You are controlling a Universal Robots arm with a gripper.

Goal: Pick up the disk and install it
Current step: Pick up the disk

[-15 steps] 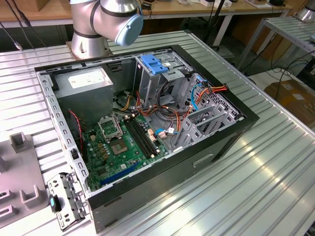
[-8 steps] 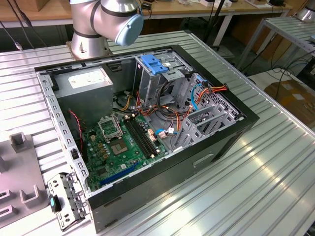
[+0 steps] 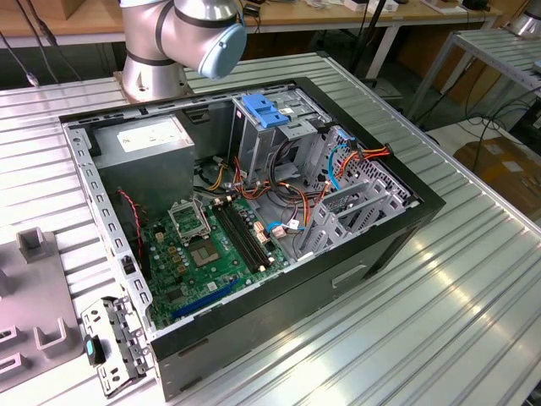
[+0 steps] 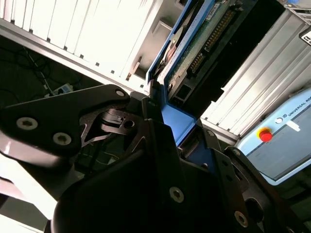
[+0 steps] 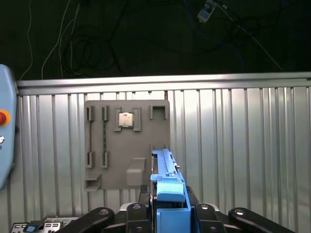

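Observation:
The disk [image 5: 166, 167] stands edge-on between my gripper's [image 5: 167, 216] black fingers, its blue side bracket [image 5: 170, 191] facing the camera. In the second wrist view, the disk [image 4: 204, 34] shows its green circuit-board side and blue bracket, rising out of the gripper [image 4: 172, 124], which is shut on it. The disk is held in the air above the ribbed metal table [image 5: 243, 136]. The open computer case [image 3: 245, 211] lies on its side in the exterior view, with a drive cage [image 3: 270, 127] topped by a blue latch at its back.
A grey fixture plate [image 5: 127, 145] with a processor chip [image 5: 126, 119] lies on the table below the disk. The arm's base [image 3: 156, 59] stands behind the case. Inside the case are the motherboard [image 3: 211, 245], a grey power-supply box [image 3: 152, 139] and loose cables [image 3: 279, 190]. A pendant with a red button [image 4: 265, 135] lies at the table edge.

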